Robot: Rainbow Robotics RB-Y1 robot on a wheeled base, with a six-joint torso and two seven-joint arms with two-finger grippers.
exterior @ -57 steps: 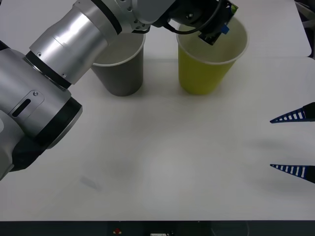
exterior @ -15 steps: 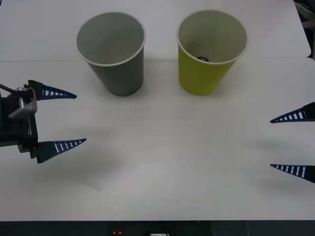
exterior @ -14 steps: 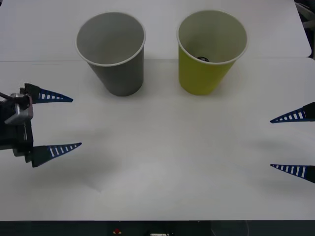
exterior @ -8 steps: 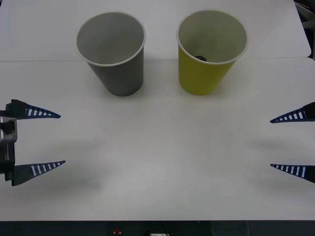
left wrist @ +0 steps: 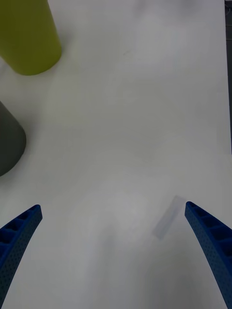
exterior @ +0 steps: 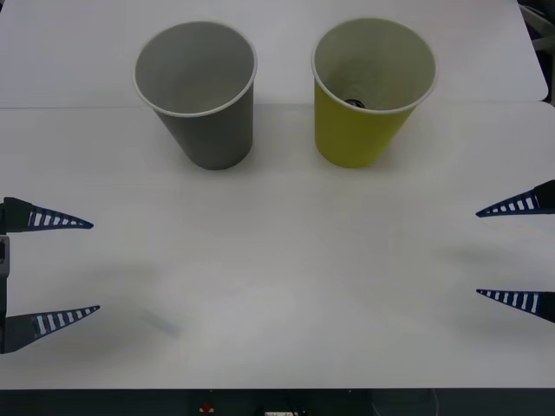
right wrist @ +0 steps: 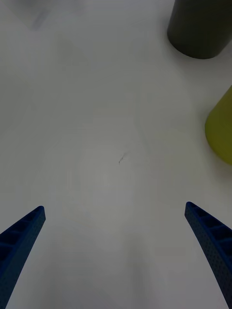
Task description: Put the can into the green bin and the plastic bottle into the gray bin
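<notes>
The green bin (exterior: 368, 95) stands upright at the back right of the white table, and a small dark thing with a silvery top, the can (exterior: 354, 103), lies at its bottom. The gray bin (exterior: 201, 95) stands upright to its left, and what I see of its inside holds nothing. The plastic bottle is out of view. My left gripper (exterior: 50, 269) hangs open at the table's left edge, nothing between its fingers. My right gripper (exterior: 517, 253) is open at the right edge. Both bins also show in the wrist views: green bin (left wrist: 26, 36), gray bin (right wrist: 203, 26).
The white table (exterior: 286, 260) stretches between the two grippers and in front of the bins. A faint pale rectangular mark (exterior: 156, 322) lies on it near the left gripper. The table's front edge runs along the bottom of the front view.
The left arm has drawn back from over the green bin to the table's left edge, its gripper open throughout the last second. The can now lies in the green bin. The right gripper has not moved.
</notes>
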